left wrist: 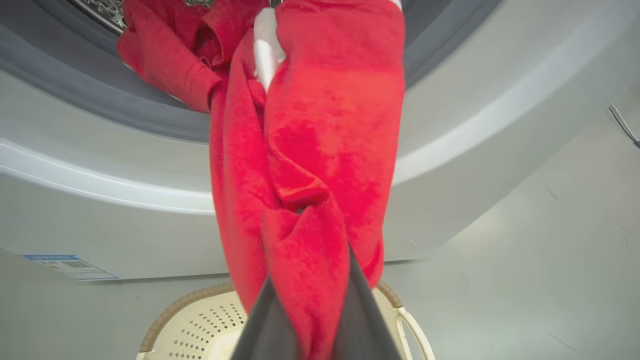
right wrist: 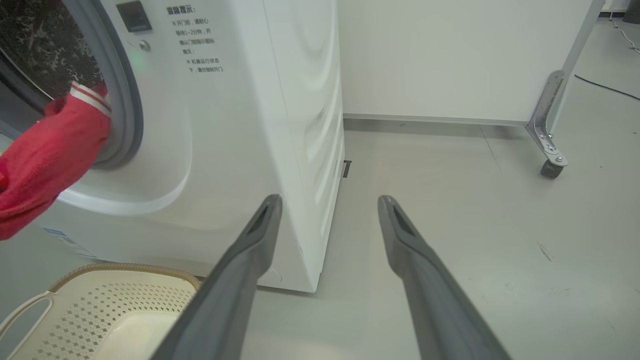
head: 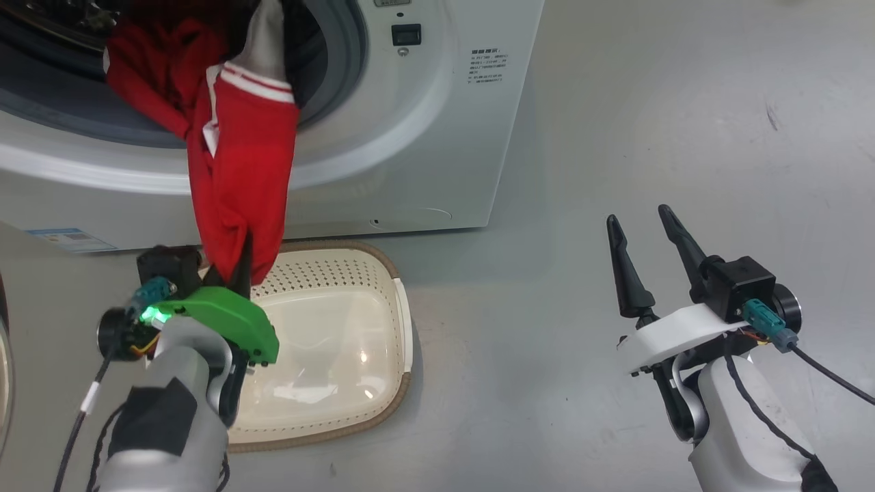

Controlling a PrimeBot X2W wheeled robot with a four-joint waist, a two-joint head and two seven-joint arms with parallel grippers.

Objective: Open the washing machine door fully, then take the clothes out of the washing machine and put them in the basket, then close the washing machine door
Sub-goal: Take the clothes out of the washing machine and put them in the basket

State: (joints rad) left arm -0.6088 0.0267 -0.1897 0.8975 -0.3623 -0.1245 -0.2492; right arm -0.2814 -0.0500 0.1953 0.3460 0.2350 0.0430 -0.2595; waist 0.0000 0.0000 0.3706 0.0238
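Observation:
The red clothes (head: pixel 239 171) hang out of the washing machine (head: pixel 424 137) drum, over the grey gasket and down its white front. My left gripper (head: pixel 236 263) is shut on the lower end of the clothes (left wrist: pixel 310 150), just above the far rim of the cream basket (head: pixel 403 321). The cloth bunches between the dark fingers (left wrist: pixel 360 310). The upper part still lies in the drum. My right gripper (head: pixel 637 215) stands open and empty over the floor to the right of the basket. A sliver of the washing machine door (head: pixel 3 369) shows at the far left edge.
The right wrist view shows the right gripper (right wrist: pixel 328 200) near the machine's front corner (right wrist: pixel 300 225), with the basket (right wrist: pixel 100 295) at lower left. A white panel on a caster (right wrist: pixel 550 167) stands behind. Bare grey floor (head: pixel 683 102) spreads to the right.

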